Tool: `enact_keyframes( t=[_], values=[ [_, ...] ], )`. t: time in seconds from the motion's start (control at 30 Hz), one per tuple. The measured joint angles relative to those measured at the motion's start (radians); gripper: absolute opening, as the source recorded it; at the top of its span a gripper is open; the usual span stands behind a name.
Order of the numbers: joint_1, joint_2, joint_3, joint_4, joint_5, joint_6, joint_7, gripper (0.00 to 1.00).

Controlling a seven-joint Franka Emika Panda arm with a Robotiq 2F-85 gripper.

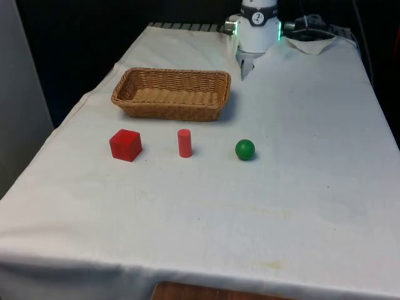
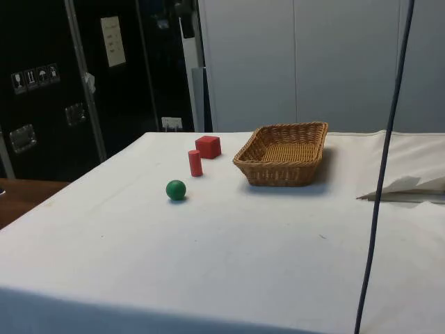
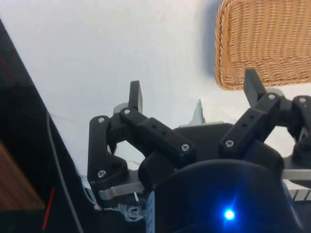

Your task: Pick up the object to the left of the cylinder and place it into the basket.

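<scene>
**Nothing lifted yet: red cube waits in the row, gripper spread wide at the far end**

While no object has left the cloth, the whole task looks to be still ahead. Nearest the front camera, the white-clothed table [image 1: 206,219] carries a row of three small things. A small green ball [image 1: 245,149] sits at the front view's right end of that row, a short red upright cylinder [image 1: 184,143] stands in the middle, and a red cube [image 1: 125,145] rests at the front view's left end, apart from the cylinder. By the task's wording, that cube is the thing to fetch. It sits flat on the cloth, untouched.

Beyond the row lies the shallow woven wicker basket [image 1: 172,94], with nothing visible inside it; the cube stands just in front of its left corner in the front view.

Farther back, the wrist view shows the black two-finger gripper [image 3: 194,92] with its fingers spread wide and holding nothing, above bare cloth with a corner of the basket beside it.

What remains, as a judgement: travel out to the cube, descend, close on it, lift, carry it over the basket, and let go.
</scene>
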Motion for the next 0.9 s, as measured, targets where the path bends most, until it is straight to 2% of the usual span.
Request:
enact_keyframes(
  t=[0.33, 0.9],
  values=[
    [0.000, 0.045, 0.018, 0.013, 0.009, 0.055, 0.007, 1.00],
    [0.000, 0.085, 0.036, -0.071, 0.010, 0.221, 0.011, 1.00]
  ],
)
